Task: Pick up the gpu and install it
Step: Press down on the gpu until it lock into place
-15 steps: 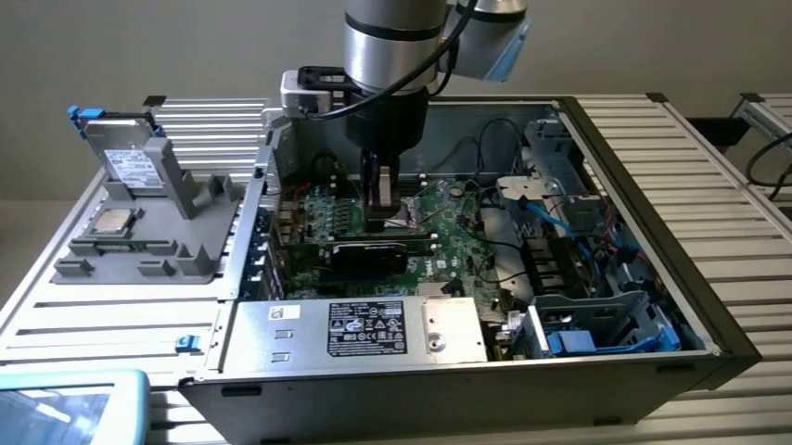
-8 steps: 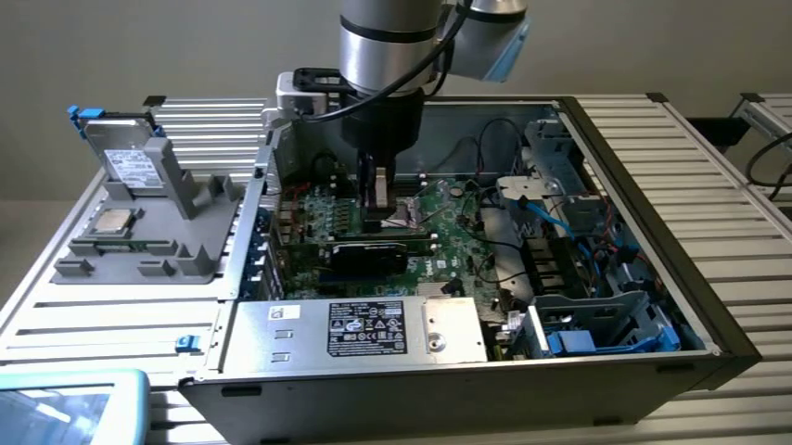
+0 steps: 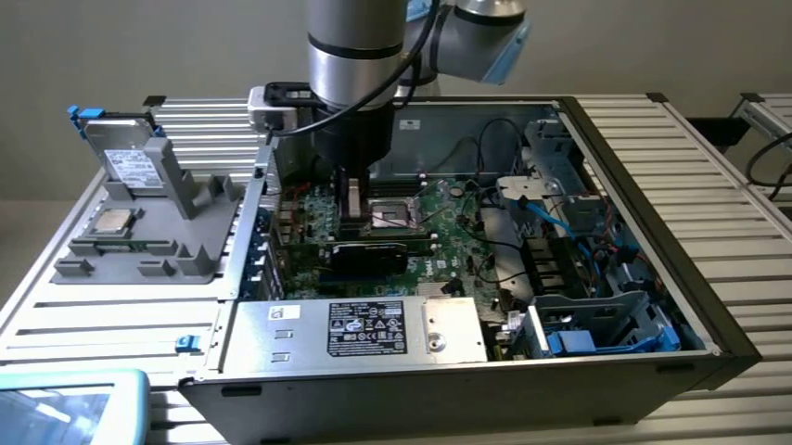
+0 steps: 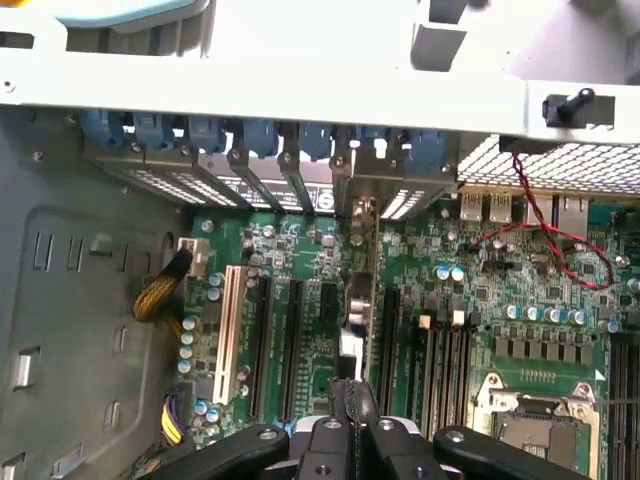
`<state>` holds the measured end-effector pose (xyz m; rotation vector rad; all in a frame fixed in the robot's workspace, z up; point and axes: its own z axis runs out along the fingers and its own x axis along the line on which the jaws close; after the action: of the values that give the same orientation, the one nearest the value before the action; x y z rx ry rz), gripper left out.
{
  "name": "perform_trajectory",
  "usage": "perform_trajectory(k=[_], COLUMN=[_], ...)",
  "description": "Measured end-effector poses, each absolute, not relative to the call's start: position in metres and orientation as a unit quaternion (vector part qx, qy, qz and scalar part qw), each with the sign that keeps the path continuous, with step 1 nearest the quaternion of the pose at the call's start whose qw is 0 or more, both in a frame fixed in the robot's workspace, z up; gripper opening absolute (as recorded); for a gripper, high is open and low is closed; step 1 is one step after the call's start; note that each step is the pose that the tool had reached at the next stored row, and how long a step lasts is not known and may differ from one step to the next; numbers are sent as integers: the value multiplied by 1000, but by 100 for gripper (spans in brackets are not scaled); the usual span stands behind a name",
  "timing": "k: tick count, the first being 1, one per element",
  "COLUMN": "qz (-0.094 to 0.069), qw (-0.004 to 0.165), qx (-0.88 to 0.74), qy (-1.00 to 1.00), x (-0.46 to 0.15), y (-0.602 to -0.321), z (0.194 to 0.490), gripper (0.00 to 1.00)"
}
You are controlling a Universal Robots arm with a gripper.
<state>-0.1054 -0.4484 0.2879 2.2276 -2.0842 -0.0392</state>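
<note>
"So, starting from the exterior view's left: is the card on the rack?"

"No. On the counter, the grey fixture has the silver drive, a processor chip and a memory stick. I see no graphics card on it, so I judge the pick-up done."

"Then where is it?"

"Inside the open computer case. The gpu stands on edge across the motherboard, with its black cooler facing the power supply. From my wrist camera the gpu runs edge-on along one of the expansion slots, its metal bracket end up by the rear slot covers."

"And the gripper?"

"The gripper is down in the case, right above the card. On the wrist camera the gripper has its jaws drawn fully together at the card's upper edge. They don't pinch that edge; at most they bear down on it."

"Seated?"

"It's lined up with the slot and looks low on the board, but I can't confirm the connector is fully home or the bracket is latched. I'd call it late in the install, not finished. Further right, the processor socket and the blue-railed drive bays look untouched."
</note>
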Motion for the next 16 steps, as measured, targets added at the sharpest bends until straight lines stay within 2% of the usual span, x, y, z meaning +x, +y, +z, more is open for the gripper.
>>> perform_trajectory(k=[7,16], qz=[-12,-12], qw=[45,45], qx=[732,744], qy=[-680,-666], x=[-129,-130], y=[-443,-435], z=[281,277], gripper=[12,12])
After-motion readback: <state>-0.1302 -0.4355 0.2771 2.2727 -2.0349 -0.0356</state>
